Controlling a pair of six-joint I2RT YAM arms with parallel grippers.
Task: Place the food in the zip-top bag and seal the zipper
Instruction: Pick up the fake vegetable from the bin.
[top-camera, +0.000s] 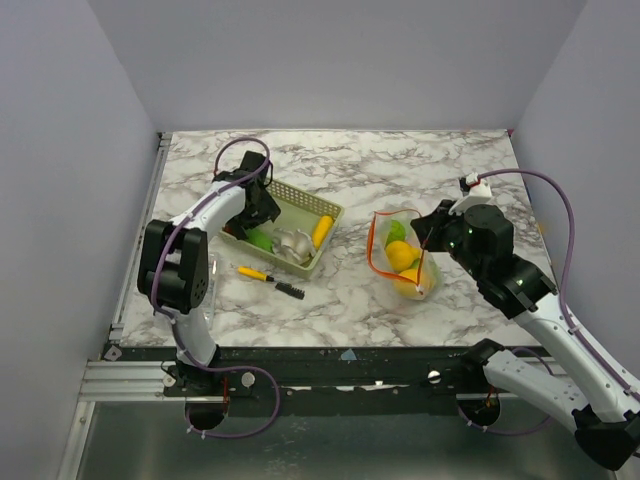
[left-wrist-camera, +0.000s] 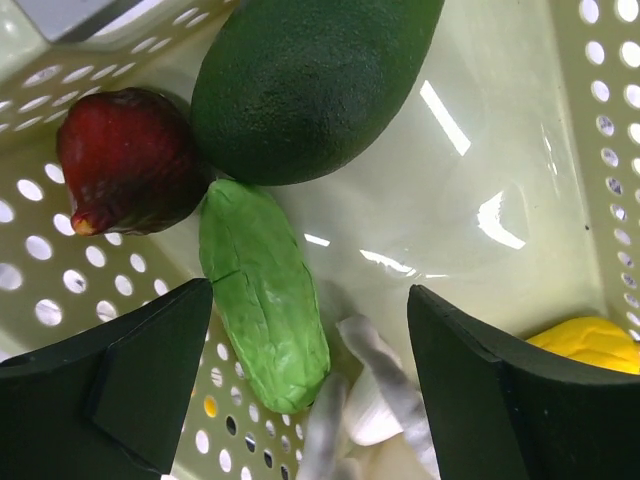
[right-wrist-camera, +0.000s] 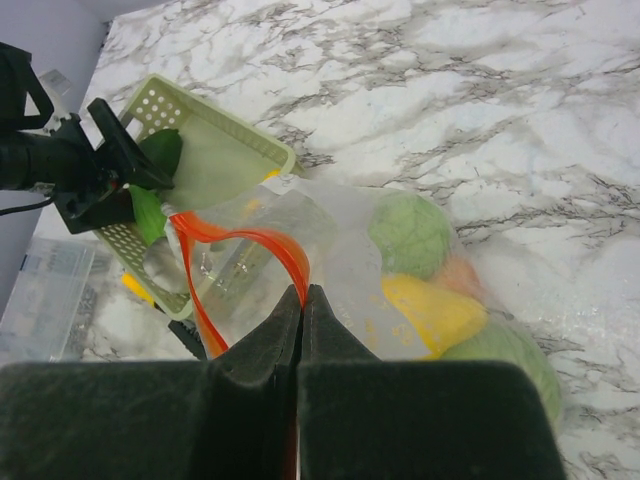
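1. The right claw (right-wrist-camera: 302, 300) is pinched shut on the rim of the bag (right-wrist-camera: 340, 235), where the orange-red zipper (right-wrist-camera: 205, 290) runs down; this hold seems meant to prop the mouth open towards the basket (top-camera: 305, 197) so food can go in
2. The bag lies on the marbled table (top-camera: 400, 160), well apart from the basket; its thin, clear, crinkly film shows a round green piece (right-wrist-camera: 410, 232) and a yellow one (right-wrist-camera: 435, 312) inside
3. The left claw (left-wrist-camera: 310, 300) hangs inside the basket, jaws wide, one dark pad (left-wrist-camera: 130, 380) on each side of a long light green piece (left-wrist-camera: 262, 290), neither clearly touching it; it looks lined up to pick this one
4. That piece is matte and lumpy with a crease across; near it lie a pebbly dark green fruit (left-wrist-camera: 310, 80), a glossy dark red one (left-wrist-camera: 125, 160) and a ridged yellow piece (left-wrist-camera: 585, 340)
5. The basket is pale green glossy plastic, its walls full of round holes
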